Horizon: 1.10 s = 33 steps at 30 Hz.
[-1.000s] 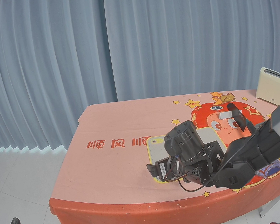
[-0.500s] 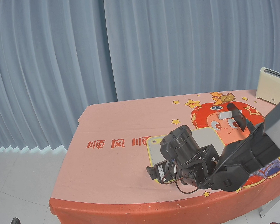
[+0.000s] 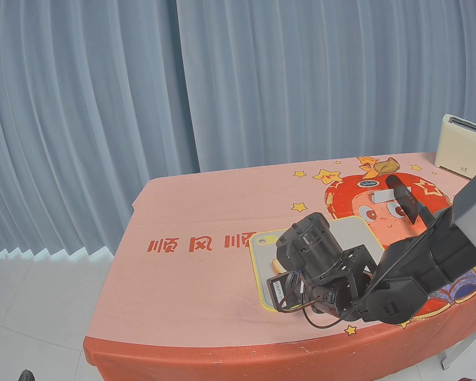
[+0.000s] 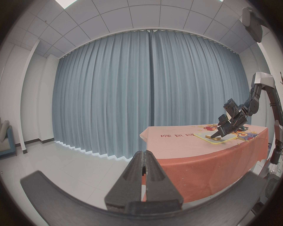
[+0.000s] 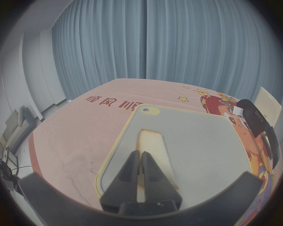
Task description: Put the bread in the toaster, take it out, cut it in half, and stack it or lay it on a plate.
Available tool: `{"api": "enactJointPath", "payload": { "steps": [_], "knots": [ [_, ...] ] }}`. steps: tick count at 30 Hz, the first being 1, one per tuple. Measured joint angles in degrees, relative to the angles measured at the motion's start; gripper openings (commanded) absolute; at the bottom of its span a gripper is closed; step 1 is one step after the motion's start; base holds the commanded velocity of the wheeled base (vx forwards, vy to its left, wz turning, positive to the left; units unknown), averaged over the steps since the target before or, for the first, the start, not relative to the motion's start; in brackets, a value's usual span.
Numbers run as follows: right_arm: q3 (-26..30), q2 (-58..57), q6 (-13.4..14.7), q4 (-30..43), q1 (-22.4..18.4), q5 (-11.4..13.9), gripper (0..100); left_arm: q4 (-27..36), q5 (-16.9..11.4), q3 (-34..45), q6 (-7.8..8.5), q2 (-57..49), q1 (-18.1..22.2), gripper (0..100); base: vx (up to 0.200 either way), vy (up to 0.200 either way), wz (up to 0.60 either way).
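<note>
A pale slice of bread (image 5: 150, 144) lies flat on the grey, yellow-rimmed cutting board (image 5: 203, 141) near the table's front edge. My right gripper (image 5: 140, 153) is over the near end of the slice. Its fingers are shut with only a thin slit between them, and bread shows between them and to their right. In the head view my right arm (image 3: 423, 269) covers most of the board (image 3: 263, 253), and a corner of the bread (image 3: 278, 264) peeks out. The cream toaster (image 3: 465, 145) stands at the far right corner. My left gripper (image 4: 144, 160) is shut and empty, low beside the table.
A black-handled knife (image 3: 404, 199) with a white tag lies on the cartoon print right of the board, also in the right wrist view (image 5: 254, 117). An orange cloth (image 3: 195, 216) covers the table, whose left half is bare. Blue curtains hang behind.
My right wrist has drawn back to the right over the board, so a corner of the bread now shows in the head view. The left arm has not moved.
</note>
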Motion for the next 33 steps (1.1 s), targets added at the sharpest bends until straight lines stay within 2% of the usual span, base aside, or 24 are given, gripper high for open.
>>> {"api": "enactJointPath", "payload": {
  "steps": [6,22,27,33],
  "knots": [
    [0.8,-0.4,-0.3,0.1,-0.1,-1.3,0,0.0,0.0,0.0,0.00,0.0,0.0,0,0.000,0.000,0.00],
    [0.5,-5.2,-0.6,-0.6,-1.2,-1.2,0,0.0,0.0,0.0,-0.02,0.0,0.0,0,0.000,0.000,0.00],
    [0.9,-8.1,0.1,-0.7,-2.2,-0.5,0,0.0,0.0,0.0,-0.02,0.0,0.0,0,0.000,0.000,0.00],
    [2.1,-10.8,3.2,-0.9,-3.6,1.0,0,0.0,0.0,0.0,-0.02,0.0,0.0,0,0.000,0.000,0.00]
  ]
}}
